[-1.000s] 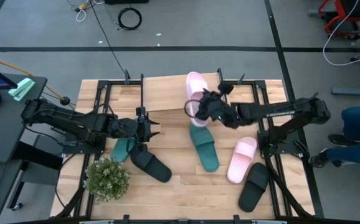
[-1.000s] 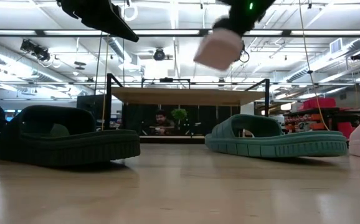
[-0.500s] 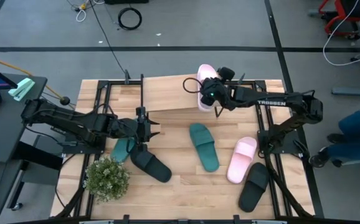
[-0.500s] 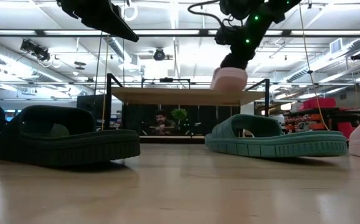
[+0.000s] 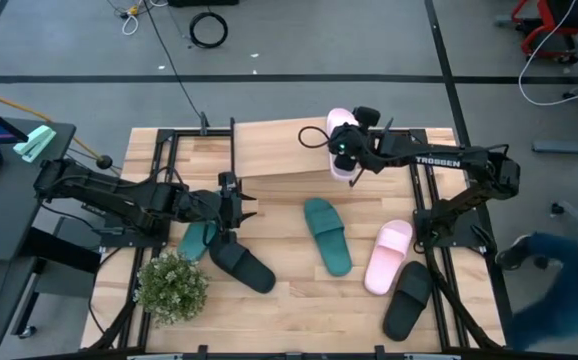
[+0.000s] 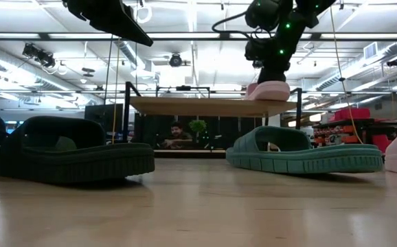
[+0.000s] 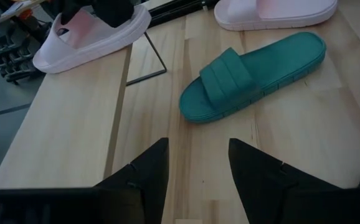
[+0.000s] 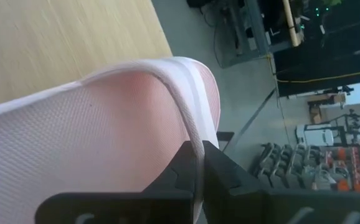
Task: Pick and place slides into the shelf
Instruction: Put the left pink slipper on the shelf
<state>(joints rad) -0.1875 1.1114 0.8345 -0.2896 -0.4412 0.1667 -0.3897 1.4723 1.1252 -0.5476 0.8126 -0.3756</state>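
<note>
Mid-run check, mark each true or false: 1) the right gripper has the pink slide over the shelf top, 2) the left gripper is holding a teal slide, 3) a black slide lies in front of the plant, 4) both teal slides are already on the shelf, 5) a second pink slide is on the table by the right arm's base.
1) True: the right gripper is shut on the pink slide, which sits at the right end of the shelf top.
2) False: the left gripper is open and empty, hovering over the table.
3) False: the nearest black slide lies beside the plant, on its right in the high view.
4) False: one teal slide lies mid-table, the other teal slide under the left arm.
5) True: the second pink slide lies there.
</note>
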